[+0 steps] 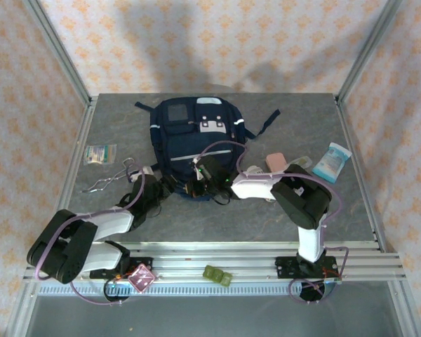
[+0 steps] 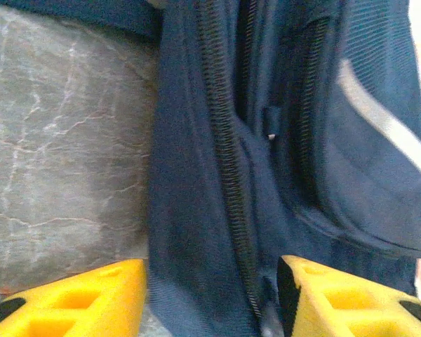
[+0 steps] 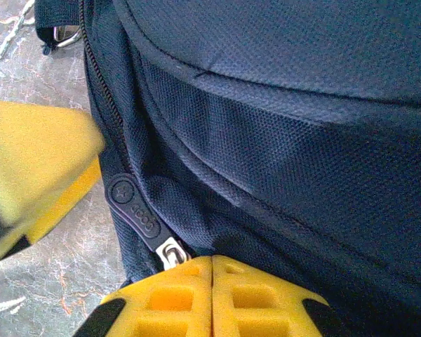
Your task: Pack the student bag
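Observation:
The student bag (image 1: 196, 137), a large navy-blue backpack with a white stripe and a grey patch, lies flat in the middle of the table. My left gripper (image 2: 214, 302) is open at the bag's near left edge, and its yellow fingers (image 2: 77, 298) straddle a fold of fabric with a zip line (image 2: 228, 161). My right gripper (image 3: 212, 291) is shut, with its tips pressed against the bag's near edge. A black rubber zip pull (image 3: 135, 209) lies just left of those tips, and nothing shows between the jaws. From above, both grippers meet at the bag's front edge (image 1: 189, 186).
A small packet (image 1: 99, 154) and metal tongs (image 1: 112, 181) lie left of the bag. A pink item (image 1: 275, 161) and a blue-white packet (image 1: 331, 161) lie to its right. A green piece (image 1: 217, 275) rests on the front rail.

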You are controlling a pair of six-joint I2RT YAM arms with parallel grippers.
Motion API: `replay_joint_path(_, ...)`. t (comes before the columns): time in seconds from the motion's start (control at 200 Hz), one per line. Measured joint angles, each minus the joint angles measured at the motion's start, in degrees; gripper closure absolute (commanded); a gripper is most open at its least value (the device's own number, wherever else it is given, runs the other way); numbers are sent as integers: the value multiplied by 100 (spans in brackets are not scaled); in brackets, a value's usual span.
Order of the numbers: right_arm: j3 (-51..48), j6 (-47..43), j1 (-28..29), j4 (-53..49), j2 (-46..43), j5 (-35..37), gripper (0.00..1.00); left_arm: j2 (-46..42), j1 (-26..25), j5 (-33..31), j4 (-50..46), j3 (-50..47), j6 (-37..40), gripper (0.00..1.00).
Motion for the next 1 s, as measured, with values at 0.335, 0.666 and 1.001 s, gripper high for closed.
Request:
replay_joint_path(0.335,-304,164,-81,-79,-748,-7,63,210,289,199,7,238,2,30)
replay_joint_path(0.666,-306,459,-822,-295,-1147,149,85,1381,592,433,-24,1300,219,40)
replay_joint_path(1.001,-748,402,-566,-83,-756,-87,91,2369,678,1226,929,1788,166,100)
